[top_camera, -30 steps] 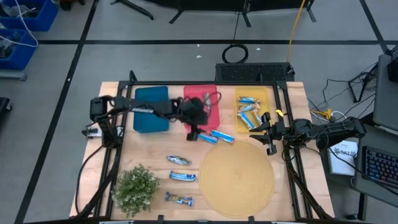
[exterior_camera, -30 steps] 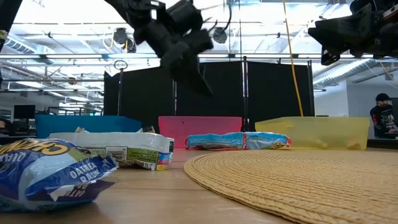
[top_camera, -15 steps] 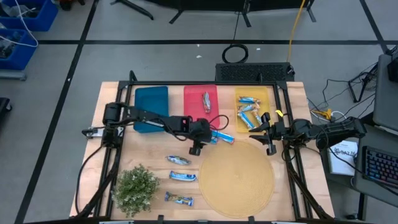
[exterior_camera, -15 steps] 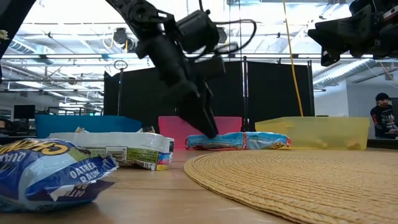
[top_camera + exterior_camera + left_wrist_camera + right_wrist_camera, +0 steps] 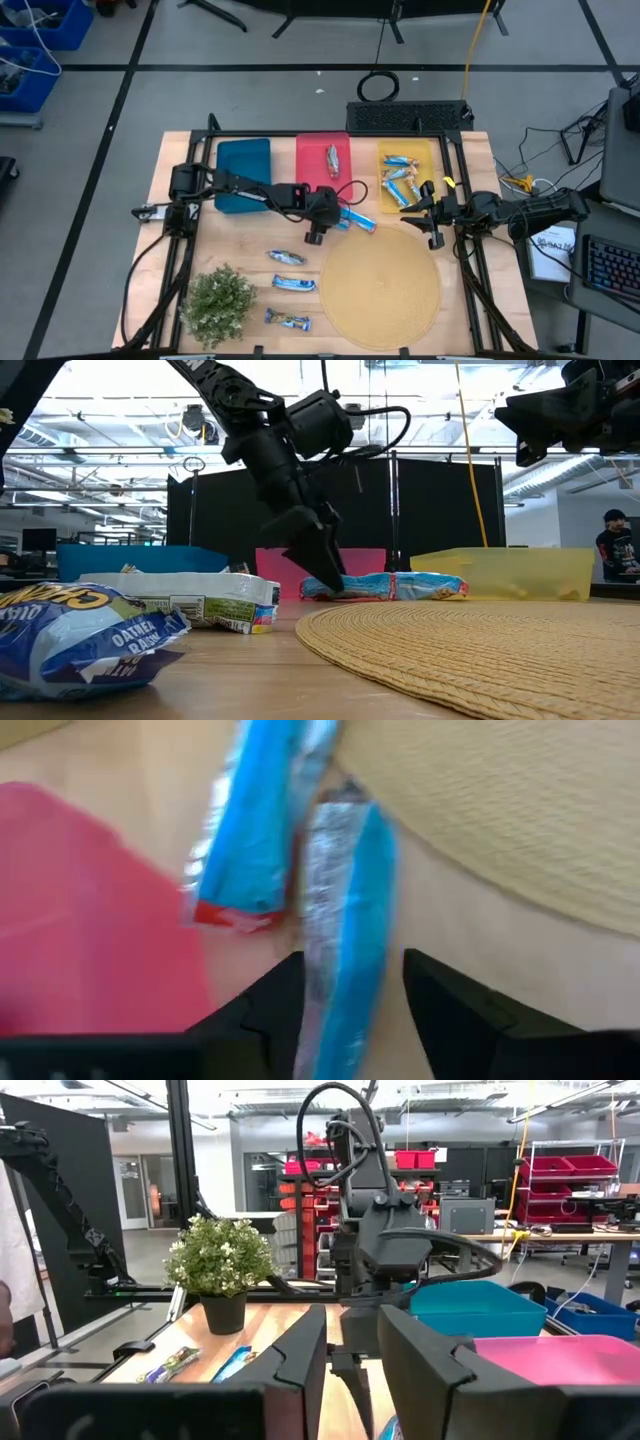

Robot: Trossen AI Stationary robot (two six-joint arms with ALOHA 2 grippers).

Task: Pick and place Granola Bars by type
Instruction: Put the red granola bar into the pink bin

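My left gripper (image 5: 326,221) is open and low over the table beside the round woven mat. Its fingers stand on either side of a blue-and-silver granola bar (image 5: 350,920) that lies flat on the wood. A second blue bar (image 5: 255,830) with a red end lies just beyond it, toward the yellow tray. In the low view the fingertips (image 5: 328,582) reach down to the left end of this pair (image 5: 385,586). My right gripper (image 5: 428,212) hovers open, high above the mat's far right rim, next to the yellow tray. My left gripper comes at the near blue bar (image 5: 345,970) from above, slanting down, with its fingers along the bar's two long sides. I cannot tell whether either finger touches the wrapper. The bar lies flat on the table.
The red tray (image 5: 312,152) holds one brownish bar (image 5: 332,158). Several blue bars lie in the yellow tray (image 5: 432,150). The blue tray (image 5: 243,172) shows nothing inside. Three more bars (image 5: 287,257) (image 5: 294,283) (image 5: 288,320) lie left of the mat (image 5: 380,285), near the potted plant (image 5: 220,303).
My left gripper has moved from above the red tray toward the table's near edge and a little right. It has come down onto the pair of blue bars beside the mat. The brownish bar in the red tray, hidden before, now shows.
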